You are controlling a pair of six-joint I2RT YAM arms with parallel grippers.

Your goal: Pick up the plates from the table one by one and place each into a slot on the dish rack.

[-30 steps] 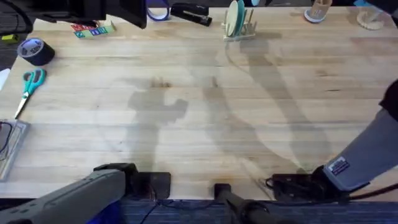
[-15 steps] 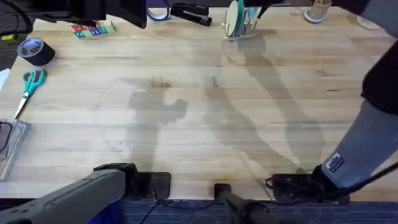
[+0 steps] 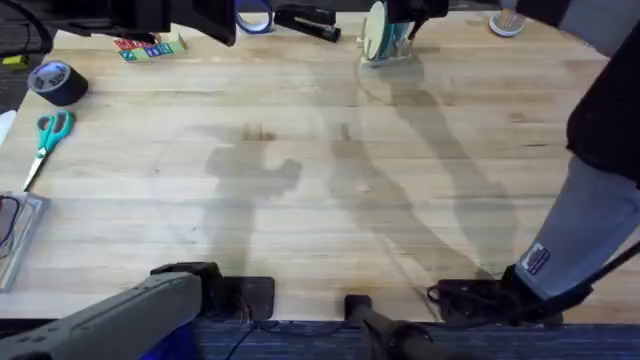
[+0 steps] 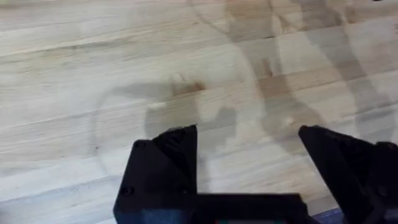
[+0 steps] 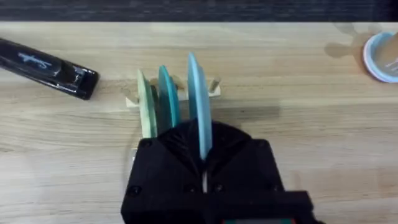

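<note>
The dish rack (image 5: 214,88) stands at the far edge of the table (image 3: 320,180), beside a black stapler. A pale cream-yellow plate (image 5: 147,106) and a teal plate (image 5: 168,99) stand upright in its slots. My right gripper (image 5: 202,148) is shut on the light blue plate (image 5: 198,93), which is held upright among the pegs; its lower edge is hidden by the fingers. In the overhead view the right gripper (image 3: 408,18) hangs over the rack (image 3: 398,55), next to the cream plate (image 3: 375,30). My left gripper (image 4: 249,158) stays open over bare wood near the front edge.
The black stapler (image 3: 305,20) lies left of the rack. A dark tape roll (image 3: 58,82), scissors (image 3: 45,140) and coloured blocks (image 3: 150,47) sit at the far left. A small round dish (image 5: 380,56) sits right of the rack.
The right arm has come down at the far rack, bringing the light blue plate in beside the other two. The left arm has not moved.
</note>
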